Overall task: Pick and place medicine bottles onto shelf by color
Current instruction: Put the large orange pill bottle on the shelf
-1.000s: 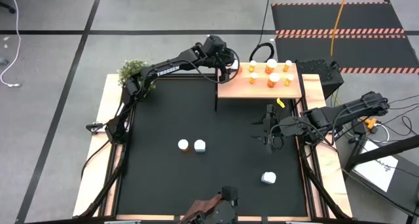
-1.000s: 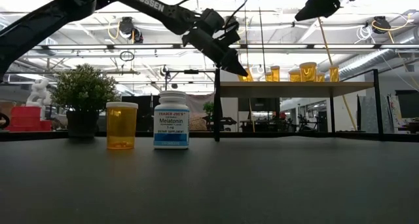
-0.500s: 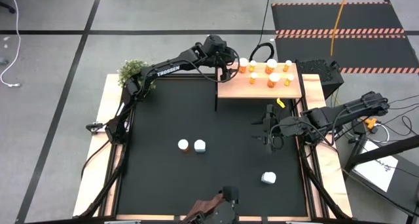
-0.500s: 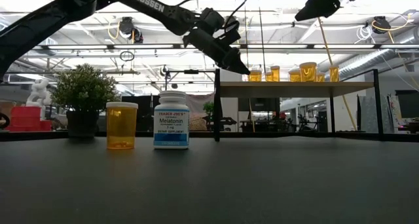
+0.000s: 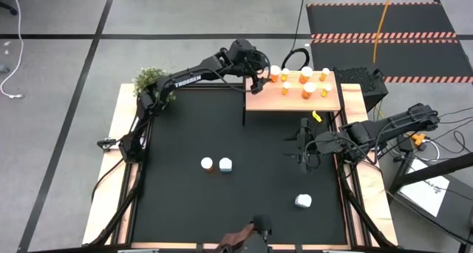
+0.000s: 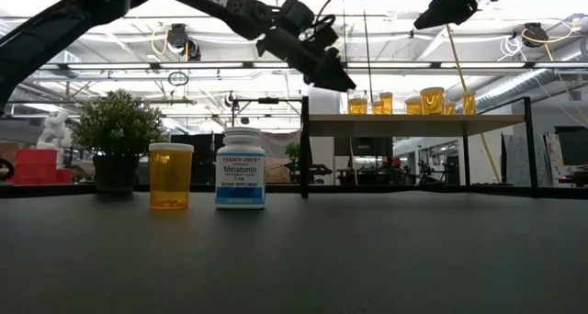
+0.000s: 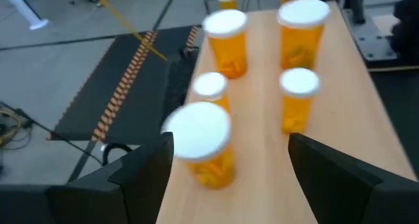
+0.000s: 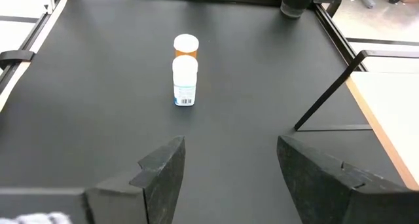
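The tabletop (image 5: 244, 171) is a matte black mat framed by pale wooden rails, on a grey floor crossed with dark tape lines; beyond it the low view shows a bright workshop with ceiling lights and pipes. A bushy green plant (image 5: 150, 79) stands at the mat's far left corner. The shelf (image 5: 325, 99) is a smooth light-wood slab on thin dark legs at the far right, carrying a cluster of amber bottles (image 5: 309, 88) with round white caps. My left gripper (image 5: 264, 74) hangs at the shelf's left end, fingers spread, with one amber bottle (image 7: 200, 142) standing free just ahead of them. My right gripper (image 5: 301, 146) hovers over the mat's right side, fingers also spread and empty. Mid-mat, an amber bottle (image 5: 207, 163) and a white labelled bottle (image 5: 225, 165) stand side by side; another white bottle (image 5: 303, 201) sits near the front right.
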